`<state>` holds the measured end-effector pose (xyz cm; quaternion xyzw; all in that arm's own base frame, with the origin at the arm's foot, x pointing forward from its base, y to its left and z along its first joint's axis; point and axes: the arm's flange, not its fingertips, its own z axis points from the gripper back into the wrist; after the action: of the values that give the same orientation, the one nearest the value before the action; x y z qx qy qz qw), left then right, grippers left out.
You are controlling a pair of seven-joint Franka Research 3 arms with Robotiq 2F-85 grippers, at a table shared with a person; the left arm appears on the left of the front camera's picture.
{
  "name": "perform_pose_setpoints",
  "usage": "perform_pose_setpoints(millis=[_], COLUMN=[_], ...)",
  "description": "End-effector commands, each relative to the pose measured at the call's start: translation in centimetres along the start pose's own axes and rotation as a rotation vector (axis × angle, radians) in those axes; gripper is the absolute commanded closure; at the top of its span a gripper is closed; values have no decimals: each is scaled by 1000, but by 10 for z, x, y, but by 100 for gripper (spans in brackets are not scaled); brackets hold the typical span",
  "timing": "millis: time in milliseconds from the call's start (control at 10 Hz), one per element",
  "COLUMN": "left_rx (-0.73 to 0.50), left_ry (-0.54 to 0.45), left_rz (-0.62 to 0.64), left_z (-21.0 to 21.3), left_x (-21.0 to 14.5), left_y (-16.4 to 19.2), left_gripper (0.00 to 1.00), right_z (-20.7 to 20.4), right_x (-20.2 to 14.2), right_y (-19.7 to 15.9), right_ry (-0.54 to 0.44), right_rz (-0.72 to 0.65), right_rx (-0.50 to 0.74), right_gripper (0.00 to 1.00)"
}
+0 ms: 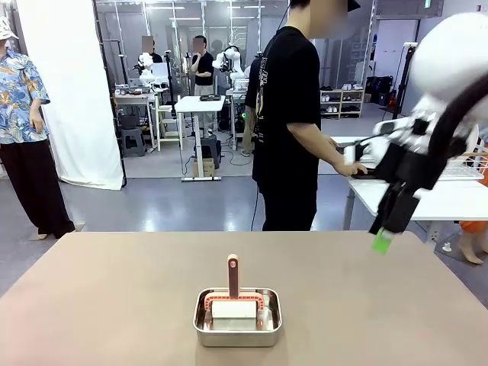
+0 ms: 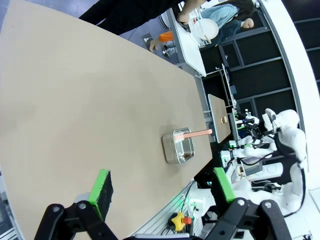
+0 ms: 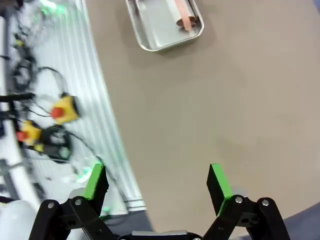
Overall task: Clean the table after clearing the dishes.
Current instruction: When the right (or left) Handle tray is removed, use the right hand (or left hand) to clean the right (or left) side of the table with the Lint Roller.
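Left gripper (image 2: 165, 187) and right gripper (image 3: 157, 180) hang empty, jaws apart, over the table (image 1: 114, 290), the roller (image 1: 233, 278) parked in its pan (image 1: 236, 338) just ahead for wiping, and the plates (image 2: 205, 29) far beyond, seemingly cleared.

plain taupe-brown table (image 1: 107, 297); shiny silver pan (image 1: 237, 336); white roller (image 1: 233, 307), pink handle; black right hand (image 3: 156, 174), green pads (image 3: 94, 182).
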<state>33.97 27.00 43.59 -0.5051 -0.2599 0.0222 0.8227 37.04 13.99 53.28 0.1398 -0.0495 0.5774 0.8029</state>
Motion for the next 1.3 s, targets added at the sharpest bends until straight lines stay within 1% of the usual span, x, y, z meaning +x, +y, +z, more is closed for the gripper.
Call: perform_pose_setpoints(millis=[0, 200, 300, 400, 500, 1100, 1200], left_rx=[-7, -7, -7, -7, -7, -7, -7], left_ry=[-7, -7, -7, -7, -7, -7, -7], left_rz=[-9, -9, -9, -9, -9, -9, -9], left_z=[2, 2, 2, 2, 2, 2, 2], left_x=[-3, -3, -3, -3, -3, -3, -3], left_y=[-1, -1, -1, -1, -1, -1, -1], left_gripper=[0, 0, 0, 0, 0, 0, 0], right_z=[-29, -34, -35, -35, -33, -33, -33], right_x=[17, 38, 44, 43, 46, 46, 46], right_y=[14, 11, 9, 6, 19, 19, 17], right_ry=[-20, 15, 14, 40, 17, 17, 13], right_rz=[189, 181, 170, 123, 219, 219, 223], right_rx=[-307, -273, -264, -198, -276, -276, -259], right_gripper=[0, 0, 0, 0, 0, 0, 0])
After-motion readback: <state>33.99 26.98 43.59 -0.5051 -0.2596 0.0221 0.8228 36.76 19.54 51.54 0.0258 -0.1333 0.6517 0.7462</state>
